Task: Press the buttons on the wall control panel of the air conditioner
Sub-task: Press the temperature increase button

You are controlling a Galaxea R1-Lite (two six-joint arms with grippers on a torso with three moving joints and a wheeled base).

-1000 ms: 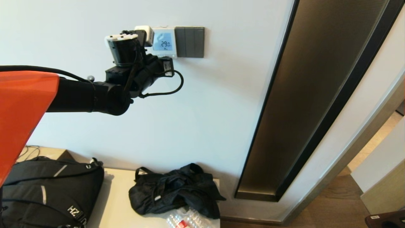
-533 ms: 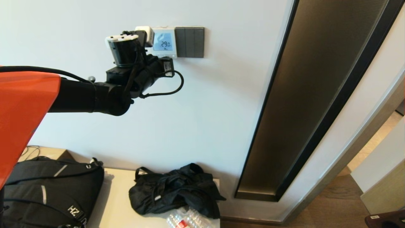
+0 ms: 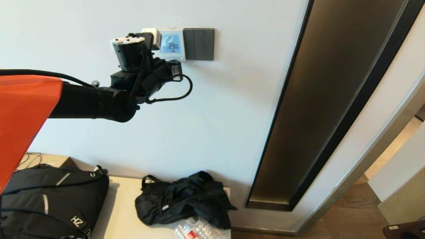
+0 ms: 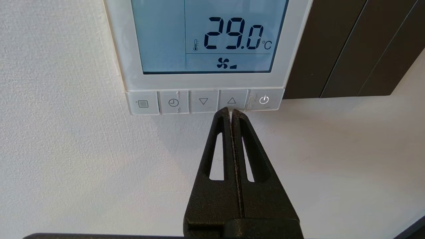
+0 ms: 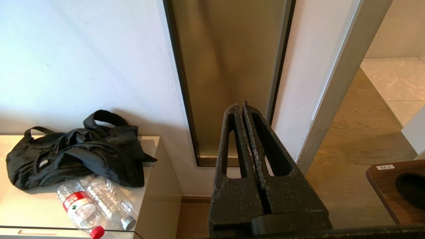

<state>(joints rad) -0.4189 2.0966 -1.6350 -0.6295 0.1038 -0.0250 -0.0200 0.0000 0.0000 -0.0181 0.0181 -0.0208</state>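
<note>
Wall control panel (image 3: 171, 44) was mounted high on the white wall, screen lit blue and reading 29.0 with a fan mark under it. Dark grey switch plate (image 3: 199, 44) with three tall rockers sat touching its right side. A white block (image 3: 152, 37) on the left arm's wrist showed at the panel's left edge.

Below, a pale table (image 3: 121, 212) stood against the wall. A black backpack (image 3: 49, 202) lay at its left end; a crumpled black bag (image 3: 182, 199) lay near the right edge; two clear plastic bottles (image 5: 94, 204), one red-labelled, lay in front of that bag by the table's right front corner. A tall bronze ribbed panel (image 3: 318, 99) ran down the wall to the right of the table.

Left gripper (image 4: 231, 111) was raised to the panel, its two black fingers pressed together with nothing between them. The tips sat at the lower edge of the buttons (image 4: 204, 101), right under the up-arrow button (image 4: 231, 100); contact could not be judged.

Right gripper (image 5: 245, 106) hung low, well apart from the panel, fingers closed and empty, pointed at the foot of the bronze panel.
</note>
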